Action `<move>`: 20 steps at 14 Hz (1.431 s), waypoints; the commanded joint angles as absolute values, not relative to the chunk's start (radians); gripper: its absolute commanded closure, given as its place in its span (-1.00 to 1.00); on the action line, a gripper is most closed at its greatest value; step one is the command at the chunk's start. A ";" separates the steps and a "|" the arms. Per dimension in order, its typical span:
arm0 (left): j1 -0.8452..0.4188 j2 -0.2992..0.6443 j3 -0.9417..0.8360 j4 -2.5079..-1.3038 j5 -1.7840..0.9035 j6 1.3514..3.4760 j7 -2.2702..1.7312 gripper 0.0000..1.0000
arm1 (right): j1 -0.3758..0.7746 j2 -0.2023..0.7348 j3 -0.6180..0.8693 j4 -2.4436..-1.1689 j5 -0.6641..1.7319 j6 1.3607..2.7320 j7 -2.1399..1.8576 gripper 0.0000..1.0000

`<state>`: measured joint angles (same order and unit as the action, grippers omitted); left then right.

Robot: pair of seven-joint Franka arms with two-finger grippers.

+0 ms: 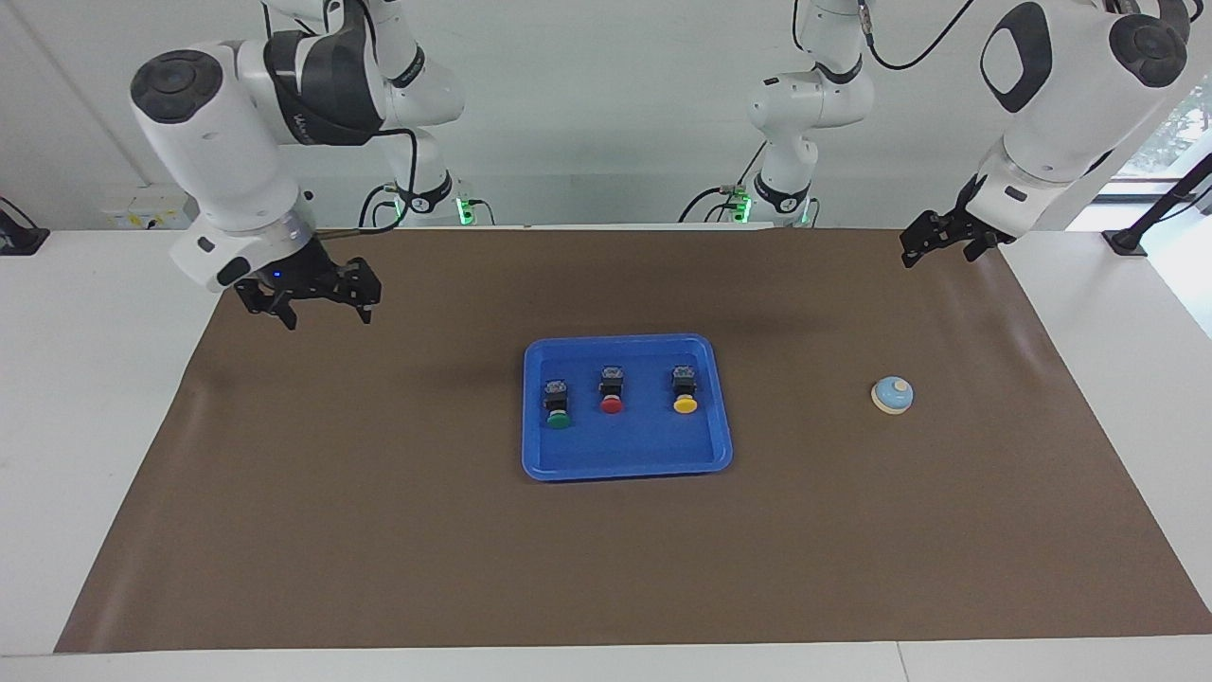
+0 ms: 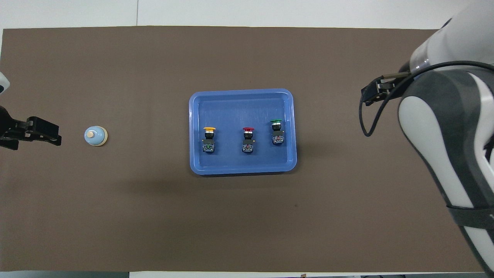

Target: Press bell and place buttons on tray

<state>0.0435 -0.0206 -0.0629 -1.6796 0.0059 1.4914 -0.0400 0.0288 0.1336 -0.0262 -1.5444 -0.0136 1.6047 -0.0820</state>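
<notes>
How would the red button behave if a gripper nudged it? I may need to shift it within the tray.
The red button lies on its side in the tray, so its blocky black body probably stops rolling. Its round cap may make it pivot when pushed. It looks rigid and likely slides easily on smooth plastic.

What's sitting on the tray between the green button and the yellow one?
The red button stands between the green button and the yellow button, all in a row on the blue tray; both views show it.
</notes>
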 commanded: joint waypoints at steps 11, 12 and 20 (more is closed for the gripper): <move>0.041 -0.029 -0.058 -1.675 -0.003 1.473 -0.051 -1.00 | -0.084 0.014 -0.008 -1.672 -0.005 1.595 -0.064 -1.00; 0.041 -0.029 -0.058 -1.674 -0.003 1.473 -0.051 -1.00 | -0.084 -0.006 -0.008 -1.696 -0.005 1.601 -0.061 -1.00; 0.041 -0.029 -0.058 -1.674 -0.003 1.473 -0.051 -1.00 | -0.072 -0.037 0.005 -1.723 -0.006 1.595 -0.037 -1.00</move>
<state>0.0435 -0.0206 -0.0629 -1.6796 0.0059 1.4914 -0.0400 -0.0705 -0.0176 -0.0005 -1.6962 -0.0123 1.5783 -0.0554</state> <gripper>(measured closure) 0.000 0.000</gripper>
